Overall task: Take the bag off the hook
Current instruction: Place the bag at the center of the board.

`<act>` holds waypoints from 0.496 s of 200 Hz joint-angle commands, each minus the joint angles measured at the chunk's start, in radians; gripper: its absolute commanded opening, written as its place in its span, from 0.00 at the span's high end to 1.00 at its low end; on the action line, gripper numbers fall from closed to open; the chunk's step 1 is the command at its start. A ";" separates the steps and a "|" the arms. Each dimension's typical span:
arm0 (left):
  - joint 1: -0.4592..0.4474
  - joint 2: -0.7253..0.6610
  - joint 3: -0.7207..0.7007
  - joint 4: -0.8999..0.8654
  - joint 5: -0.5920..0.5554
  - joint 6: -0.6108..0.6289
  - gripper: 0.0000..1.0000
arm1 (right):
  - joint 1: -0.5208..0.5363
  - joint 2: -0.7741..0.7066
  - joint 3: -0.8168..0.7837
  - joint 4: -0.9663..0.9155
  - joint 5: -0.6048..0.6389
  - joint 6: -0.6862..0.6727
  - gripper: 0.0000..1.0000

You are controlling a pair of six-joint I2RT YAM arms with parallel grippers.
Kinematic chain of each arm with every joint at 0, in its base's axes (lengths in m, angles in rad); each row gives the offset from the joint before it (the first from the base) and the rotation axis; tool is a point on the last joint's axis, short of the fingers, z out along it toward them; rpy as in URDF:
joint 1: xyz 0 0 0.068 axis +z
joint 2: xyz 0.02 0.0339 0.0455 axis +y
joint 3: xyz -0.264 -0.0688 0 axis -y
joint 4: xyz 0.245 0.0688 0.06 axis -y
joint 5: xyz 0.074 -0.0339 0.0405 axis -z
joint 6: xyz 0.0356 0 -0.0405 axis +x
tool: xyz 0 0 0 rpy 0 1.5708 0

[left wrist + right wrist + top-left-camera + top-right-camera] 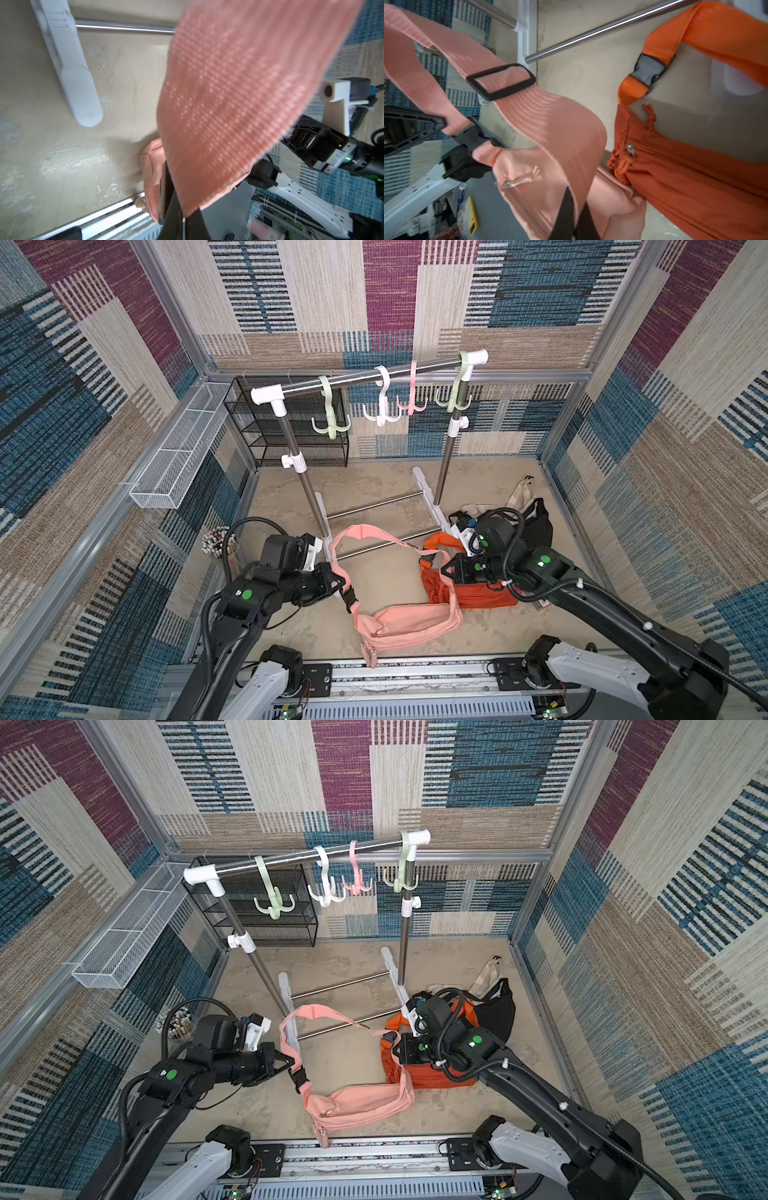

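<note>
The pink bag hangs low between both arms, its pouch sagging to the floor by the front rail. My left gripper is shut on the pink strap just above the black buckle. My right gripper is shut on the same strap near the pouch's other end. Both top views show the strap looping up over the rack's base bars. Several hooks on the rail, such as the pale green hook and the pink hook, carry nothing.
An orange bag lies under the right arm, with a black bag and a beige tote behind it. The clothes rack stands mid-floor. A black mesh shelf and a white wire basket sit back left.
</note>
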 commanded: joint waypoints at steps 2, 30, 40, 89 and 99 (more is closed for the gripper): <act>0.001 0.091 0.021 0.149 -0.112 0.052 1.00 | -0.001 0.096 0.030 0.205 0.145 -0.092 1.00; 0.001 0.200 0.032 0.243 -0.157 0.094 1.00 | -0.004 0.237 0.087 0.279 0.242 -0.171 1.00; 0.001 0.241 0.040 0.249 -0.158 0.112 1.00 | -0.005 0.279 0.106 0.288 0.266 -0.199 1.00; 0.001 0.313 0.018 0.310 -0.200 0.152 1.00 | -0.008 0.346 0.100 0.372 0.380 -0.247 0.99; 0.001 0.312 0.015 0.319 -0.214 0.157 1.00 | -0.009 0.345 0.089 0.390 0.392 -0.246 0.98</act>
